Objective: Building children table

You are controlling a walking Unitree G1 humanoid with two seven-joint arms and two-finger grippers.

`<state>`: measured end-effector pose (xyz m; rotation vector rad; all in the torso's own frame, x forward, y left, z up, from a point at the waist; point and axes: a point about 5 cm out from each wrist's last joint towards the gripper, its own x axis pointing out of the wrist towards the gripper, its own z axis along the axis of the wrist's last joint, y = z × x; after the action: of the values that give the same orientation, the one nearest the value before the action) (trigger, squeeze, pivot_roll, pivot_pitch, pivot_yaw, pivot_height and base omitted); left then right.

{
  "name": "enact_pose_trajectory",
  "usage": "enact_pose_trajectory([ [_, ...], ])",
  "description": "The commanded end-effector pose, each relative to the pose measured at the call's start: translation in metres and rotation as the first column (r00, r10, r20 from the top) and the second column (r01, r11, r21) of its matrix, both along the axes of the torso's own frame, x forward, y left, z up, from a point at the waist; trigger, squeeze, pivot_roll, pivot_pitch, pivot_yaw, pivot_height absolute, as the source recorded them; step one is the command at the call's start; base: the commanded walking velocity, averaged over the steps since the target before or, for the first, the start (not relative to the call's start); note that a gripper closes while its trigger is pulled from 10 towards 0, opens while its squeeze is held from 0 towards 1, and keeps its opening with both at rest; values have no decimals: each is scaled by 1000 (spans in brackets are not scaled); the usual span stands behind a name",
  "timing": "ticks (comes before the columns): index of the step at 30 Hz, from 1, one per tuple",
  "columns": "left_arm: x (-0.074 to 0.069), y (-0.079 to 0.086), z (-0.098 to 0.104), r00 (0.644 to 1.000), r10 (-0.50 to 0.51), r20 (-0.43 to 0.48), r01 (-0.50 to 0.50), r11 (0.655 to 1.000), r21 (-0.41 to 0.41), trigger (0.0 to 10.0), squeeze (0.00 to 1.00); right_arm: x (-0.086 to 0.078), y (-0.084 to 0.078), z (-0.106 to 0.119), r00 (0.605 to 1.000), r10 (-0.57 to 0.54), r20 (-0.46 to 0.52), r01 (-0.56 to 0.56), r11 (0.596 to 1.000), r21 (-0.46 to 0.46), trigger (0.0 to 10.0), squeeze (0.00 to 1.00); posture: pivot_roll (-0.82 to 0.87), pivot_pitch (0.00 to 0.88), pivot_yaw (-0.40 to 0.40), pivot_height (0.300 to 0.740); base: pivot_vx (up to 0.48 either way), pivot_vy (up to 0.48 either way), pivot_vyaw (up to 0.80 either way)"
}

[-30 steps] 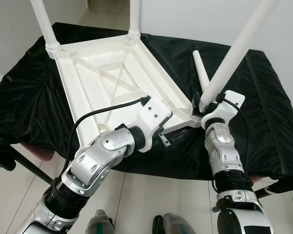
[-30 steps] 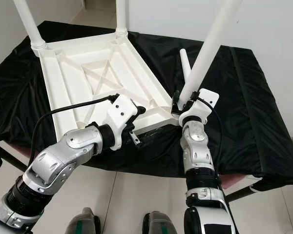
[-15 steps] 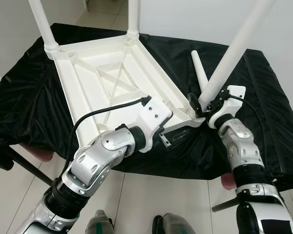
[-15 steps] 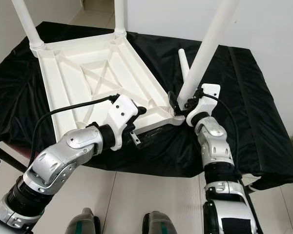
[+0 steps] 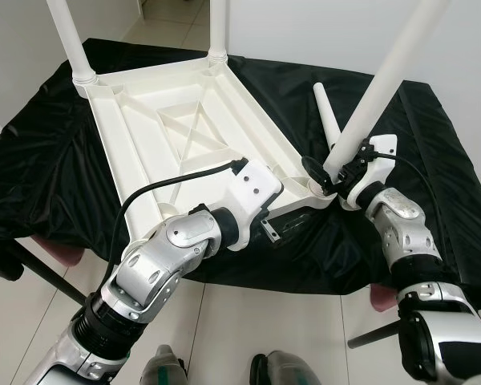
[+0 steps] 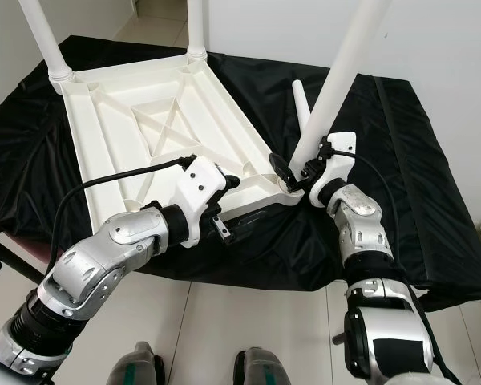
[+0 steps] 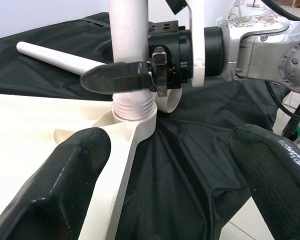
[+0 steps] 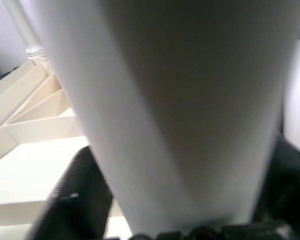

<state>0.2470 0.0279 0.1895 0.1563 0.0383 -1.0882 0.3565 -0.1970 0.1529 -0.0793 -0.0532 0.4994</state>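
Three legs stand up from the upturned white tabletop (image 5: pixel 184 136): two at the far corners (image 5: pixel 68 36) (image 5: pixel 218 28), and a third leg (image 5: pixel 377 88) at the near right corner, tilted, not yet plumb. A fourth, loose leg (image 5: pixel 329 120) lies on the black-draped counter (image 5: pixel 433 160) just beside that corner.

Right gripper (image 5: pixel 330 168) is closed around the base of the third leg, right above the socket (image 7: pixel 135 112); the left wrist view shows one black finger (image 7: pixel 117 77) across the tube and the threaded end sitting in the socket, threads partly exposed. Compared with a second ago the right forearm has swung outward and the wrist has rolled round the leg, while the leg leans much the same — reads as a turn of screwing it in.

Left gripper (image 5: pixel 266 228) hovers at the tabletop's near edge, fingers (image 7: pixel 65 170) spread wide, one over the white rim, the other over black cloth, holding nothing.

Judgement: the third leg is mid-tightening and probably needs more turns, since threads show. The near left corner has no leg, so the loose one goes there. Risk: cross-threading while the leg leans.
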Motion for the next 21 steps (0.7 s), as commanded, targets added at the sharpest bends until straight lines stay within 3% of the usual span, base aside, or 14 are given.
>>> enact_pose_trajectory([
  [1, -1, 0, -1, 999, -33, -2, 33, 999, 14, 10000, 0, 0, -2, -3, 1000, 7, -13, -7, 1000, -18, 0, 0, -34, 8, -30, 740, 0, 0, 0],
  [16, -4, -1, -2, 999, -37, -7, 37, 999, 10, 10000, 0, -2, -7, -10, 1000, 6, -23, -6, 1000, 9, 0, 0, -39, 22, -29, 740, 0, 0, 0],
  [21, -5, -1, -2, 999, -39, -9, 39, 999, 9, 10000, 0, 1, -15, -18, 981, -188, -45, 188, 982, -20, 0, 0, -42, 26, -31, 740, 0, 0, 0],
])
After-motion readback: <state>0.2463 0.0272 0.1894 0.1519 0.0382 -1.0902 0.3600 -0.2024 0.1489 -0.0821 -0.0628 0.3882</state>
